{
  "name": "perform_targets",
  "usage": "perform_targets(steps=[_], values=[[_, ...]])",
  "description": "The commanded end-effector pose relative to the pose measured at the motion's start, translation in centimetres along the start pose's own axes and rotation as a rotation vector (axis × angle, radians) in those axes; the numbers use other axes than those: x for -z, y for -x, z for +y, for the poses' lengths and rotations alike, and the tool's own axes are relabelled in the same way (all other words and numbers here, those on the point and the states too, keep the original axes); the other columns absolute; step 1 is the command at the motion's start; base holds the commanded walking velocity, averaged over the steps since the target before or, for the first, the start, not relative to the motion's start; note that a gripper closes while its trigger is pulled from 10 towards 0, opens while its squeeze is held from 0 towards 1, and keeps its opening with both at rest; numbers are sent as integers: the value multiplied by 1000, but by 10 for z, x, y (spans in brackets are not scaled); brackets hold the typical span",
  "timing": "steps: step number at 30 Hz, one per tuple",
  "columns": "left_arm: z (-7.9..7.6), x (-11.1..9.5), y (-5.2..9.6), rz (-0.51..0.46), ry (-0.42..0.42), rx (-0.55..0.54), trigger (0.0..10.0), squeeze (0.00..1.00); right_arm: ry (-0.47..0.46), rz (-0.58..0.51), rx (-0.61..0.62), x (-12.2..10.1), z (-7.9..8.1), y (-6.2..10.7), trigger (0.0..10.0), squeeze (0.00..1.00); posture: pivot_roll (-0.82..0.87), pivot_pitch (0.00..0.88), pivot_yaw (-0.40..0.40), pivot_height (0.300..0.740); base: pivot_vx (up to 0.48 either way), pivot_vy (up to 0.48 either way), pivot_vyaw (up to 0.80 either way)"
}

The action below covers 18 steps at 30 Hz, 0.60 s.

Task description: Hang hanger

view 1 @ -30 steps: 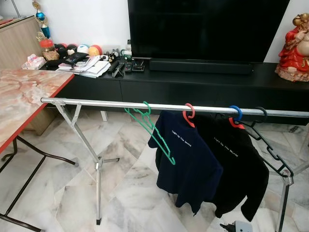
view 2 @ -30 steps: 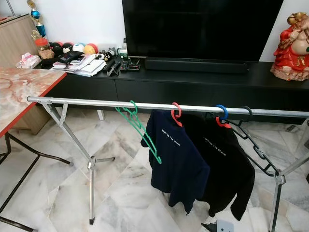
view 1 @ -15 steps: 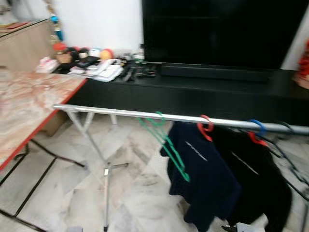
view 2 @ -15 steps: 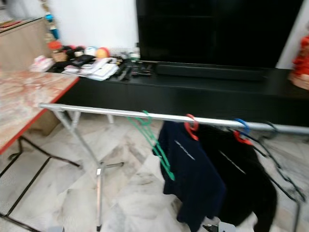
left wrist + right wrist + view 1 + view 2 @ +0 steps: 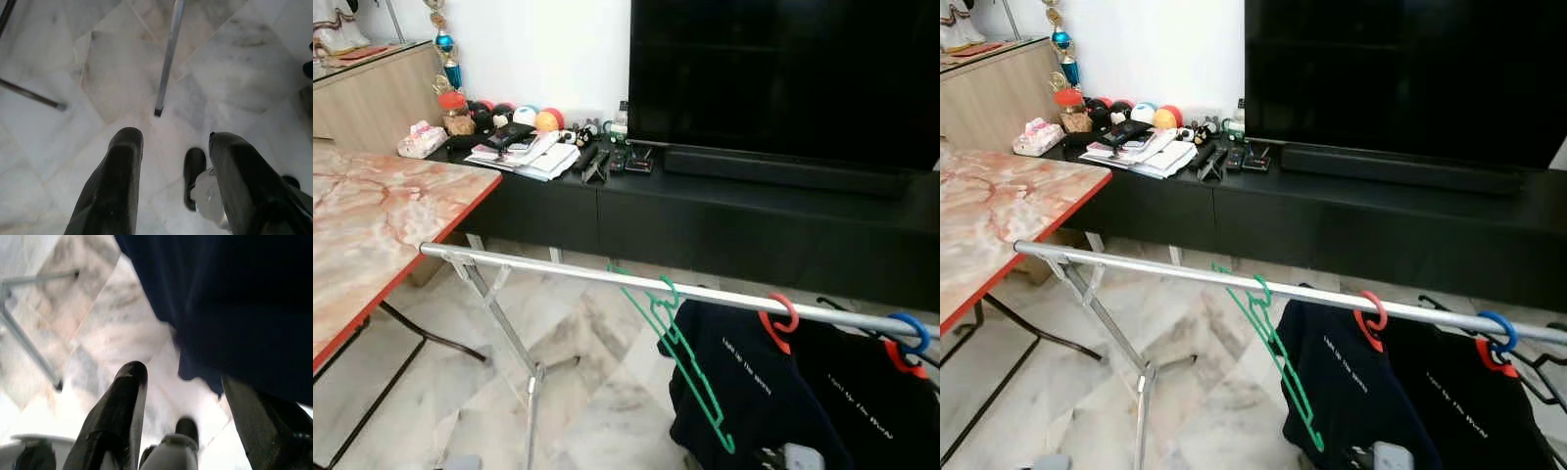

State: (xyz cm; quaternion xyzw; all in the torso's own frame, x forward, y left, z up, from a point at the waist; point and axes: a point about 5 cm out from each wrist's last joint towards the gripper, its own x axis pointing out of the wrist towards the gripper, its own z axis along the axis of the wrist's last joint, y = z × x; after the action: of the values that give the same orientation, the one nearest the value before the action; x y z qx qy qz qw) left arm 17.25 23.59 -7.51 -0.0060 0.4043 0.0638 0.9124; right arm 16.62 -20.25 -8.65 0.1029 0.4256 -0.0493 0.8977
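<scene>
We stand before the rail (image 5: 568,273), both arms low.
Green hanger (image 5: 680,354) hangs empty mid-rail, left of the navy shirt (image 5: 744,382). Our left gripper (image 5: 171,166) and right gripper (image 5: 181,396) hold nothing, fingers apart.

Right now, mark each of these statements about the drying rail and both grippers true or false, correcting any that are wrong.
1. The green hanger hangs empty on the rail. True.
2. The red hanger carries no clothing. False: a dark shirt hangs from it.
3. The left gripper is open and holds nothing. True.
4. The right gripper is shut on a hanger. False: it is open and empty, near dark cloth.
5. The blue hanger hangs between the green and red ones. False: it hangs beyond the red one.
</scene>
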Motion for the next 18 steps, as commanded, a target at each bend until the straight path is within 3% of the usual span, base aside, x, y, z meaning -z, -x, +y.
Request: perform_targets(steps=[1, 8, 18], values=[[-5, 10, 2, 37, 4, 22, 10000, 0, -15, 38, 38, 12, -15, 6, 10000, 0, -24, 44, 9, 740, 0, 0, 0], [9, 25, 9, 86, -3, 12, 10000, 0, -31, 41, 55, 18, -28, 12, 10000, 0, -35, 54, 9, 740, 0, 0, 0], [24, 33, 14, 142, -6, -18, 10000, 0, -94, -127, 79, 2, -35, 14, 10000, 0, -63, 78, -8, 740, 0, 0, 0]])
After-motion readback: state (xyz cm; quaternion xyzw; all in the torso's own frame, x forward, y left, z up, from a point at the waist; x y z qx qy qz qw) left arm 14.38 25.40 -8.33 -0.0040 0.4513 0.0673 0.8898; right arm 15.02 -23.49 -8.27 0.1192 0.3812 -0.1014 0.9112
